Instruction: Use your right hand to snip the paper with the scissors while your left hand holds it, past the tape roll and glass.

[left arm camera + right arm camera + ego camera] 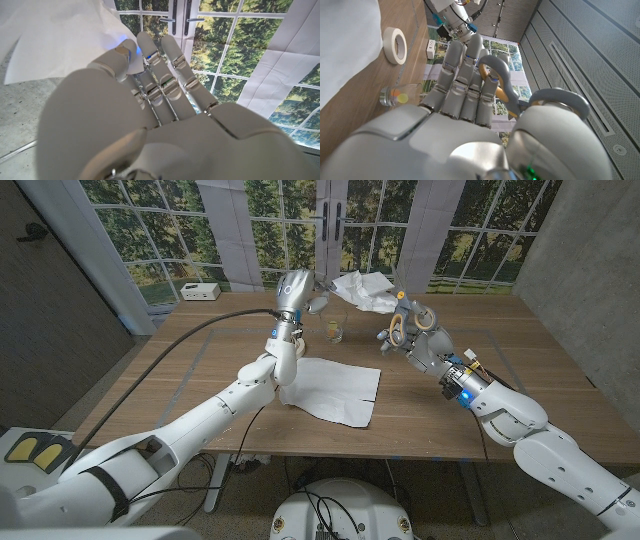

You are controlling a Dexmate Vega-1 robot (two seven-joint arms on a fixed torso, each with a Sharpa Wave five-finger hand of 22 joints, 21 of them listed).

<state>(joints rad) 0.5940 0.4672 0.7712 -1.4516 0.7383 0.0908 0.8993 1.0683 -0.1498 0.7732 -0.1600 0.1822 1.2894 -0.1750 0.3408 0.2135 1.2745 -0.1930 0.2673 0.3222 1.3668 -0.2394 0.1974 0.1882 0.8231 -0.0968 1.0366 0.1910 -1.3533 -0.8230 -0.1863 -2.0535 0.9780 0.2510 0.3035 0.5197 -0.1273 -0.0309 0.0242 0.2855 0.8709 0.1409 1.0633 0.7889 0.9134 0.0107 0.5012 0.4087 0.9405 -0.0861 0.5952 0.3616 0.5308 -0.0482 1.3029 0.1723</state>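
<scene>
Head view: we see the left hand (297,288) raised over the far middle of the wooden table (520,370), pinching a crumpled sheet of white paper (365,288) that hangs in the air to its right. In the left wrist view, the fingers (150,55) lie close together with the thumb pressed on the sheet's edge (60,35).

The right hand (412,330) hovers above the table right of centre, nearer us than the raised paper. It grips the scissors (396,328), grey handles with a yellow inner rim; in the right wrist view the fingers (465,75) curl around the handle loops (495,80). We cannot tell how far the blades are apart.

A small glass (337,332) stands between the two hands, near the far middle. The tape roll (395,45) lies on the wood beside the glass (397,96) in the right wrist view. A second, flat white sheet (335,388) lies at the table's centre, nearer us. A white box (200,291) sits at the far left corner.
</scene>
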